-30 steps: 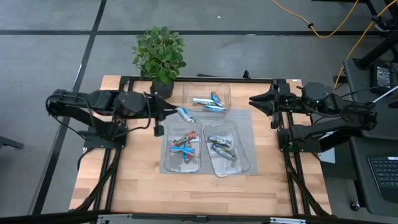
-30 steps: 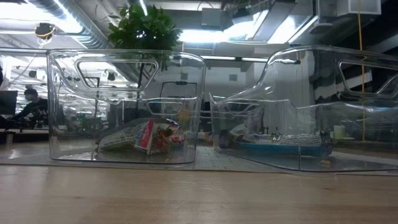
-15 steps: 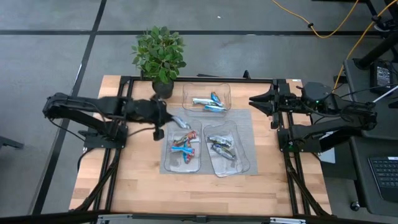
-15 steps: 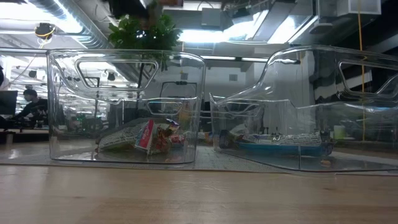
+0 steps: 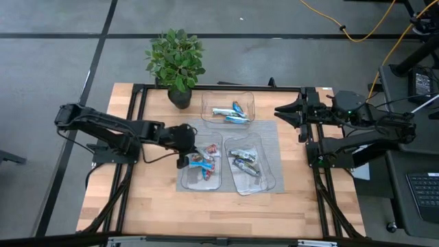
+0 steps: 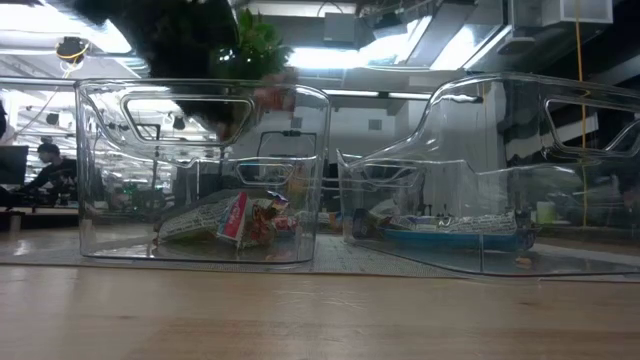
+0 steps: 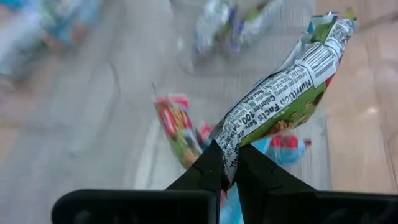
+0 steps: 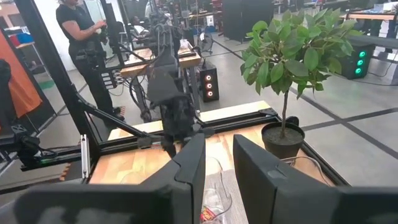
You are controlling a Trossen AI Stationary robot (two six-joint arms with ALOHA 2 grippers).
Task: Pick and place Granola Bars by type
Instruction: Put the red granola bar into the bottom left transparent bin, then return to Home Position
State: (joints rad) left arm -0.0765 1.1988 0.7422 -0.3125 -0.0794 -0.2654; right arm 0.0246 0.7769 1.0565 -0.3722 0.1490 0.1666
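Three clear trays stand on the table, the near two on a grey mat [image 5: 271, 137]. The far tray [image 5: 247, 98] holds bright blue granola bars [image 5: 228, 113]. In the near-left tray [image 5: 184, 184] lie blue-and-red bars [image 5: 204, 165], and in the near-right tray [image 5: 271, 180] dark silvery ones [image 5: 243, 162]. My left gripper [image 5: 187, 155] hangs over the near-left tray's far left part, shut on a bar with a green-and-white printed wrapper [image 7: 283, 90]. My right gripper [image 5: 280, 110] waits high at the table's right side, open, with nothing between its fingers [image 8: 214, 165]. My left gripper pinches one crimped end of the wrapper [image 7: 227, 160] between its two fingertips. The fingers slant downward from the table's left. The bar sticks out straight beyond the fingertips, lifted clear above the bars [image 7: 179, 127] in the tray.
A potted plant [image 5: 176, 60] stands at the table's far edge, left of the far tray. Bare wood [image 5: 206, 213] lies along the near edge and on the left. A person [image 8: 84, 37] stands in the room beyond the table.
My left gripper has come down and toward the table's near edge, from beside the far tray to over the near-left tray, tipping its fingers downward and rolling somewhat. It stays shut on the bar, which has travelled with it.
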